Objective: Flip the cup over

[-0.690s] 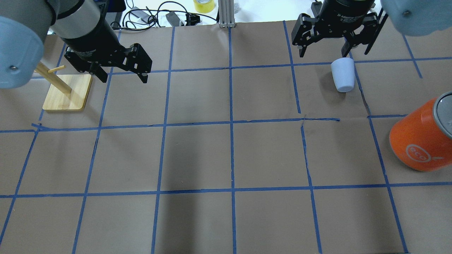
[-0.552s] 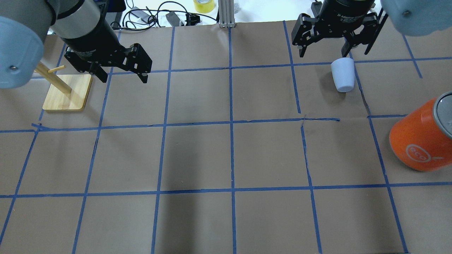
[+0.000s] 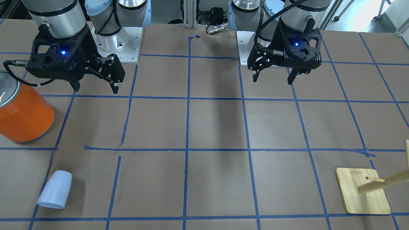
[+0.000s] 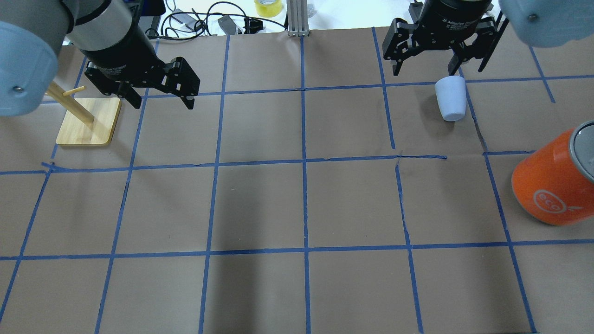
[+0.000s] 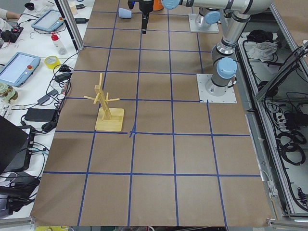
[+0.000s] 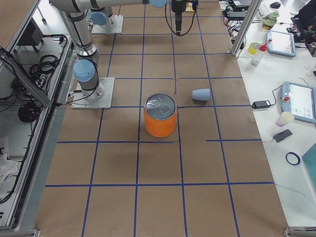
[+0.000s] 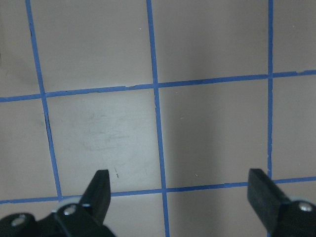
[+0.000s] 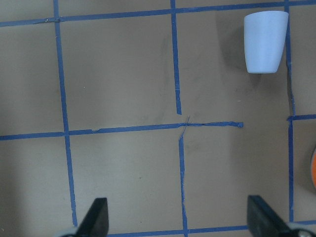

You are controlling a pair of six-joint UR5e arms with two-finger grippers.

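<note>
The cup (image 4: 450, 99) is pale blue-white and lies on its side on the brown paper at the far right, wide mouth pointing away from the robot. It also shows in the front view (image 3: 55, 190), the right side view (image 6: 201, 94) and the right wrist view (image 8: 265, 41). My right gripper (image 4: 431, 70) is open and empty. It hangs high above the table, to one side of the cup, without touching it. My left gripper (image 4: 163, 105) is open and empty, above the far left of the table. The left wrist view shows only bare paper between the fingers.
A large orange can (image 4: 550, 185) with a silver top stands at the right edge, nearer the robot than the cup. A wooden peg stand (image 4: 88, 121) stands at the far left beside the left gripper. Blue tape lines grid the paper. Cables and a tape roll lie beyond the far edge.
Both grippers have shifted a few pixels at most. The cup has not moved.
</note>
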